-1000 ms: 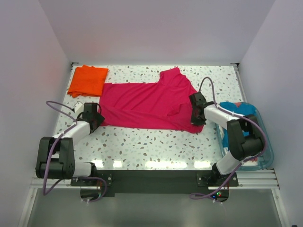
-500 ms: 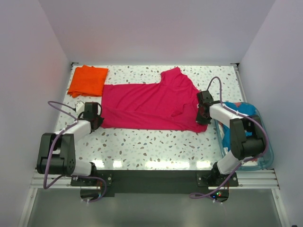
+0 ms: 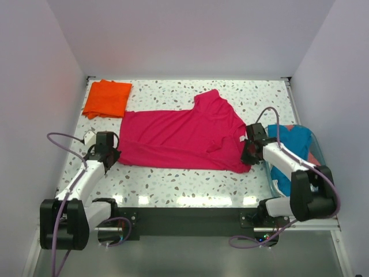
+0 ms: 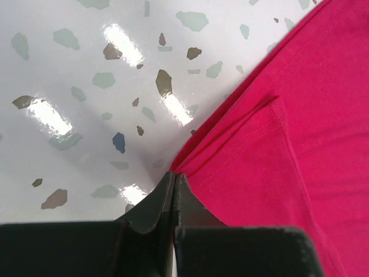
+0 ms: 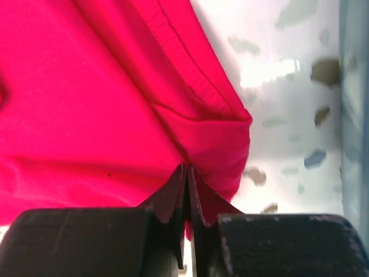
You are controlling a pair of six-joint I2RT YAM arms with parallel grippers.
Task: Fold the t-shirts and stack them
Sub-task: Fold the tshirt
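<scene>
On tabletop [image 3: 173, 180]: spread t-shirt [image 3: 184, 135] at centre; folded t-shirt [image 3: 106, 98] behind it, far left; tub [image 3: 326, 183] at right, more t-shirts [image 3: 286, 151] in it.

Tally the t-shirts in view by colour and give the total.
magenta-red t-shirt: 1
orange t-shirt: 1
teal-blue t-shirt: 1
salmon-pink t-shirt: 1, only a sliver showing
white t-shirt: 1, partly showing
Total: 5

2 arms, left arm [image 3: 86, 176] and right arm [image 3: 282, 156]: white tube links between chunky black joint housings, each trailing a looping purple cable [image 3: 57, 134]. Left gripper [image 4: 173, 187] and right gripper [image 5: 187, 182] are both matte black, with a blocky body tapering to 2 thin wedge-shaped fingers [image 4: 154, 205]. Bases are bolted to a black plate [image 3: 184, 214] on a silver rail [image 3: 326, 221], with small coloured lights [image 3: 264, 238] at the right base.
</scene>
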